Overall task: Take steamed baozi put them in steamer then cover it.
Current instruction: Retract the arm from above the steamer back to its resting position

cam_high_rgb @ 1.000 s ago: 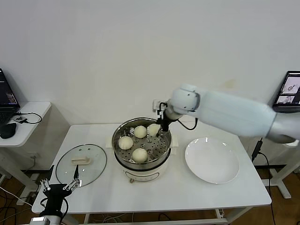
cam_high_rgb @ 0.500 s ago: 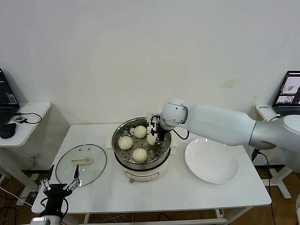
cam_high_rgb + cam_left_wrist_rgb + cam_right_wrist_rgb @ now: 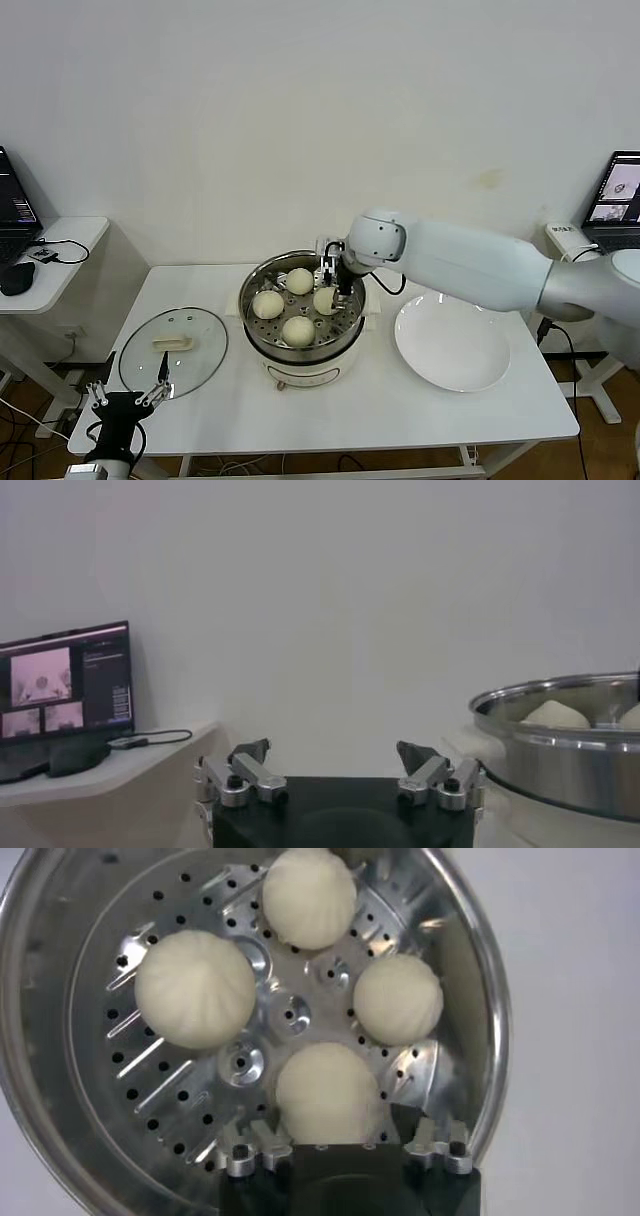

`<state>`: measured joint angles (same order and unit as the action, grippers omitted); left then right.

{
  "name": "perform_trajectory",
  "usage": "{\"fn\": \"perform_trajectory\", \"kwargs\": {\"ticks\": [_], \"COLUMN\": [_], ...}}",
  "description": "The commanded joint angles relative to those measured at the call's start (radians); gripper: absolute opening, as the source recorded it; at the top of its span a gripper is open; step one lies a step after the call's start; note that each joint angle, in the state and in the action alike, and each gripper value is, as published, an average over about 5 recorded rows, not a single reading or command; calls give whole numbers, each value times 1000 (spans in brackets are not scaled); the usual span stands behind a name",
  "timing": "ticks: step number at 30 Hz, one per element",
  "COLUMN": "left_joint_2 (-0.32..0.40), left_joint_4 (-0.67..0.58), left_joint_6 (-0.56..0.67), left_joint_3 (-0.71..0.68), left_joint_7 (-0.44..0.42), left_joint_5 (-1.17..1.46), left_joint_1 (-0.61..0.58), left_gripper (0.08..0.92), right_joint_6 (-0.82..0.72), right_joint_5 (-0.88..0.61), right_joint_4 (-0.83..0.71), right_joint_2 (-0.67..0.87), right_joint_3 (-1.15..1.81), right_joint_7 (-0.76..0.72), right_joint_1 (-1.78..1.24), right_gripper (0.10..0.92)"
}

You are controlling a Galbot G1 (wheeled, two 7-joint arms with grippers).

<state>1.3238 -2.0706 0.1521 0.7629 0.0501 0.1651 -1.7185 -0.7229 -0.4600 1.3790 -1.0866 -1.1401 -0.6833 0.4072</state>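
The steamer stands mid-table, a shiny steel pot on a white base. Several cream-white baozi lie on its perforated tray. My right gripper reaches into the pot at its right side and is open. Its fingers stand apart on either side of the nearest baozi, which rests on the tray. Other baozi lie farther off. The glass lid lies flat on the table to the left. My left gripper waits open, low at the table's front left corner.
A bare white plate sits right of the steamer. A side desk with a laptop stands at far left, and another screen at far right. In the left wrist view the steamer wall shows beyond the open left gripper.
My right gripper came down into the steamer with a baozi, set it on the tray's right side and opened. The left arm has not moved.
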Motion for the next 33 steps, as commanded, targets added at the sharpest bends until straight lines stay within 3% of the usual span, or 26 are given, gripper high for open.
{"fn": "perform_trajectory", "kwargs": {"ticks": [1, 7, 11, 15, 21, 28, 33], "left_joint_2": [-3, -9, -16, -17, -29, -79, -133], "left_joint_4": [6, 14, 25, 40, 76, 146, 237], "left_joint_6": [-7, -35, -51, -55, -64, -97, -16], "left_joint_3": [-2, -1, 2, -3, -24, -36, -5], "left_joint_7": [5, 25, 32, 37, 60, 80, 106], "left_joint_5": [2, 0, -16, -46, -167, -480, -935], "left_joint_1": [4, 8, 16, 24, 39, 66, 117], "left_gripper": [823, 823, 823, 823, 823, 823, 823], "right_joint_6": [16, 241, 442, 595, 828, 870, 877], "right_joint_5": [-134, -270, -205, -96, 77, 163, 168], "right_joint_4": [173, 334, 414, 442, 440, 507, 550], "right_joint_2": [177, 330, 411, 409, 248, -45, -185], "right_joint_3": [138, 320, 585, 927, 1435, 1858, 2033], "right_joint_7": [235, 712, 814, 793, 688, 502, 469], "right_joint_1": [-22, -295, -631, -988, -1458, -1746, -1850], "right_gripper": [820, 823, 823, 823, 823, 823, 823]}}
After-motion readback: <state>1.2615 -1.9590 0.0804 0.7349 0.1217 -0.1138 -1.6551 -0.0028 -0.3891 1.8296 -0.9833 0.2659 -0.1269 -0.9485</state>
